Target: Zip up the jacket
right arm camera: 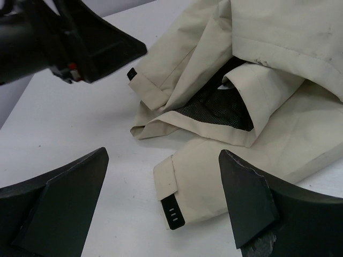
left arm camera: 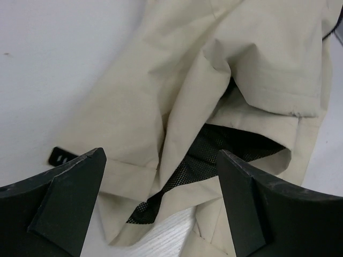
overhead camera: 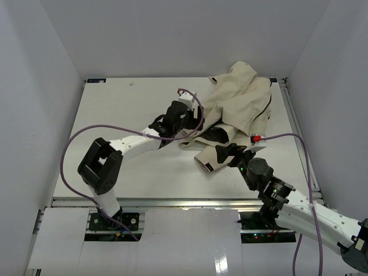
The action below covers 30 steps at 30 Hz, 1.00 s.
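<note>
Left gripper point(left arm camera: 161, 155): my fingers are apart and empty, hovering over a fold where the black mesh lining point(left arm camera: 214, 147) shows.
Right gripper point(right arm camera: 163, 155): open too, holding nothing, well above the table point(overhead camera: 126, 109) just short of a sleeve cuff point(right arm camera: 177, 187).
Jacket point(overhead camera: 241, 98): crumpled in a heap at the table's far right, with front and sleeves folded over each other.
Done: nothing zipped, I judge; no slider is in view.
Left to do: spread the front, find both zipper edges, join them, pull up.
In the way: the sleeve lies across the front, and my purple cable point(overhead camera: 75, 144) loops near the cloth.
Smallest: a black tab point(right arm camera: 171, 209) on the cuff.
</note>
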### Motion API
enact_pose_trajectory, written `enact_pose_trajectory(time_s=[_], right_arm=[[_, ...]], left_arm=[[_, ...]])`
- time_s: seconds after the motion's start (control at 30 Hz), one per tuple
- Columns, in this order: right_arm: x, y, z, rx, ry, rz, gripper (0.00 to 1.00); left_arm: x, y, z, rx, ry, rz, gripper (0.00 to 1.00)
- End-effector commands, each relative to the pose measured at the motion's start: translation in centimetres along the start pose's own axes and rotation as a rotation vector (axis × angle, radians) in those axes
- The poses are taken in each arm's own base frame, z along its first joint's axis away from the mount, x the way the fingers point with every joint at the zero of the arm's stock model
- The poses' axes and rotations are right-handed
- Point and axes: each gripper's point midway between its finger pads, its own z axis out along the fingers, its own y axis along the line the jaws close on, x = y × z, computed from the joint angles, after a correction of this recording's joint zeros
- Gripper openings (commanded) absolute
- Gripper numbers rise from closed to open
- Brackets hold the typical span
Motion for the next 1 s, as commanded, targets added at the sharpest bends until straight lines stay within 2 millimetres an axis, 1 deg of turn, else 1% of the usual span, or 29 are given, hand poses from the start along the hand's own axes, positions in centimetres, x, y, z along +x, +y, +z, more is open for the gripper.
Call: enact_pose_trajectory(time_s=[0.0, 0.03, 0.1, 0.17, 0.2, 0.27, 0.3, 0.37, 0.43, 0.5, 0.53, 0.57, 0.6, 0.63, 0.73, 0.77, 0.87, 0.93, 0.97], right_arm=[[-1.6, 0.2, -0.2, -0.008, -0.061, 0.027, 0.9], [-1.6, 0.4, -0.2, -0.016, -0.06, 0.029, 0.9], [-1.6, 0.5, -0.3, -0.024, -0.057, 0.028, 0.9], [-1.5, 0.6, -0.2, -0.028, -0.052, 0.024, 0.9], [-1.5, 0.7, -0.2, -0.031, -0.05, 0.023, 0.9], [-1.4, 0.9, -0.2, -0.038, -0.045, 0.023, 0.9], [-1.3, 1.0, -0.1, -0.043, -0.04, 0.021, 0.9], [-1.2, 1.1, -0.2, -0.051, -0.035, 0.02, 0.9], [-1.3, 1.1, -0.2, -0.054, -0.036, 0.022, 0.9], [-1.3, 1.2, -0.3, -0.06, -0.037, 0.024, 0.9], [-1.4, 1.3, -0.3, -0.067, -0.038, 0.025, 0.9], [-1.4, 1.4, -0.3, -0.071, -0.037, 0.024, 0.9], [-1.4, 1.5, -0.4, -0.075, -0.037, 0.024, 0.9], [-1.4, 1.5, -0.4, -0.079, -0.038, 0.025, 0.9], [-1.4, 1.3, -0.5, -0.075, -0.044, 0.027, 0.9], [-1.3, 1.2, -0.4, -0.068, -0.045, 0.026, 0.9], [-1.1, 1.0, -0.3, -0.055, -0.042, 0.034, 0.91], [-0.2, 0.9, -0.2, -0.051, -0.022, 0.074, 0.92], [0.2, 1.1, -0.1, -0.06, -0.011, 0.077, 0.93]], left_arm=[[-0.7, -4.6, 1.9, 0.232, 0.012, 0.144, 0.95], [-0.6, -4.9, 2.4, 0.252, 0.015, 0.16, 0.94], [-0.4, -5.1, 3.6, 0.256, 0.011, 0.185, 0.95], [0.5, -4.8, 5.2, 0.237, 0.048, 0.198, 0.95], [0.6, -4.7, 5.7, 0.224, 0.058, 0.201, 0.95], [2.8, -4.4, 7.2, 0.216, 0.107, 0.204, 0.94], [3.5, -4.4, 7.6, 0.219, 0.123, 0.204, 0.94], [4.8, -3.9, 8.3, 0.197, 0.147, 0.195, 0.92], [5.5, -2.7, 8.9, 0.134, 0.157, 0.19, 0.9], [6.3, -1.7, 9.3, 0.09, 0.169, 0.188, 0.86], [6.7, -1.4, 9.5, 0.08, 0.177, 0.189, 0.82], [6.9, -1.1, 9.5, 0.065, 0.181, 0.184, 0.68], [7.0, -0.8, 9.5, 0.054, 0.183, 0.177, 0.51], [6.8, -0.6, 9.4, 0.046, 0.18, 0.167, 0.34], [4.8, 0.0, 8.0, 0.032, 0.152, 0.116, 0.04], [3.9, 0.4, 7.2, 0.015, 0.134, 0.093, 0.01], [1.3, 2.6, 4.5, -0.046, 0.079, 0.012, 0.0], [0.8, 4.3, 1.8, -0.073, 0.044, -0.078, 0.0], [0.9, 5.2, 0.6, -0.079, 0.032, -0.123, 0.0]])
